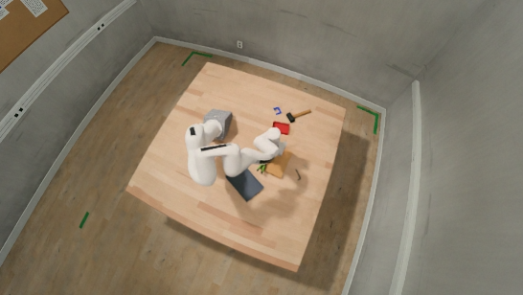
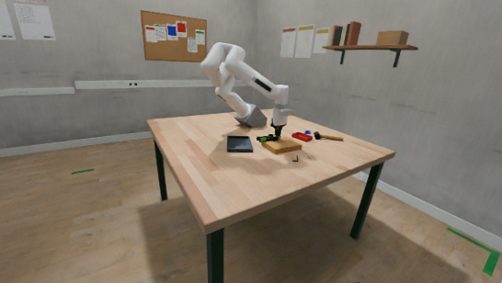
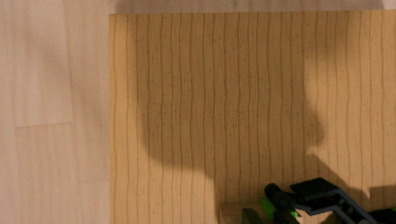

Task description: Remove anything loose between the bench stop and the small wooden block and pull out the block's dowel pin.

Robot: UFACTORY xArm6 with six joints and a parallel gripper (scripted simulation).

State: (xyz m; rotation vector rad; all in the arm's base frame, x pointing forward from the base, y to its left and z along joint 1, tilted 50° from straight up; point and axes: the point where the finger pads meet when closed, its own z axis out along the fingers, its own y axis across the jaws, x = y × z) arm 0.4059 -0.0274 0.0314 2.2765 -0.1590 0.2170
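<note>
The tan bench board [image 1: 280, 165] [image 2: 282, 146] [image 3: 200, 100] lies right of the table's middle. The green and black spring clamp [image 1: 261, 168] [image 2: 266, 137] [image 3: 320, 197] sits at the board's near-left edge. A corner of the small wooden block [image 3: 235, 211] shows beside the clamp at the bottom of the wrist view. My gripper [image 2: 278, 130] points straight down over the block, right beside the clamp. It is shut on a thin thing that I take for the dowel pin. The pin and the bench stop are hidden in all views.
A dark flat tray [image 1: 245, 186] [image 2: 239, 143] lies left of the board. A red block [image 1: 281, 127] [image 2: 302, 136], a hammer [image 1: 299, 114] [image 2: 327, 136] and a small blue piece [image 1: 280, 112] lie behind the board. A small dark bent key [image 1: 297, 174] [image 2: 295, 159] lies to its right.
</note>
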